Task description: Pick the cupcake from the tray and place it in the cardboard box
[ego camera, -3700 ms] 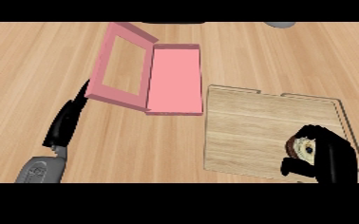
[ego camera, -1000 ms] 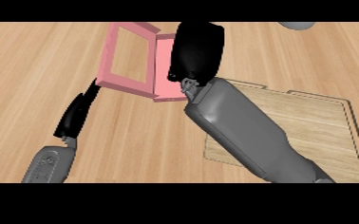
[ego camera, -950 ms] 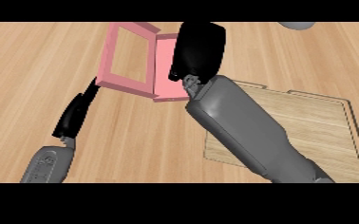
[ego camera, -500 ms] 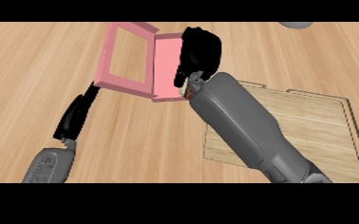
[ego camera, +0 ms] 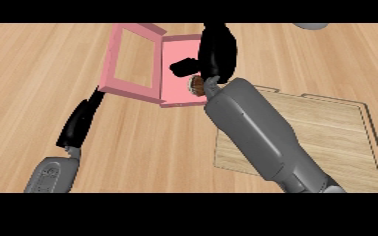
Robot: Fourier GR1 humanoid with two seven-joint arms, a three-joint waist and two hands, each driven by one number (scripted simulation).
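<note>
The right hand (ego camera: 218, 55), black and glossy, is reaching over the pink box (ego camera: 173, 47) with its fingers stretched out long and the thumb sticking out to the left, so it is standing wide rather than curled. The cupcake (ego camera: 197, 85), a small brown round with a pale edge, is peeking out at the heel of that hand, over the box's flat pink floor. Whether it is resting on the floor cannot be told, since the hand and the smooth grey right forearm (ego camera: 255, 130) are covering it from above. The box's lid (ego camera: 108, 65), a thin pink frame with a cut-out window, is lying open to the left. The square, pale wooden tray (ego camera: 325, 135) is sitting on the wood-grain table (ego camera: 44, 65) at the right, partly under the forearm. The left hand (ego camera: 80, 124) is resting at the lower left, fingers straight, just beside the lid's corner. A grey rounded object (ego camera: 314, 25) is showing at the top edge.
</note>
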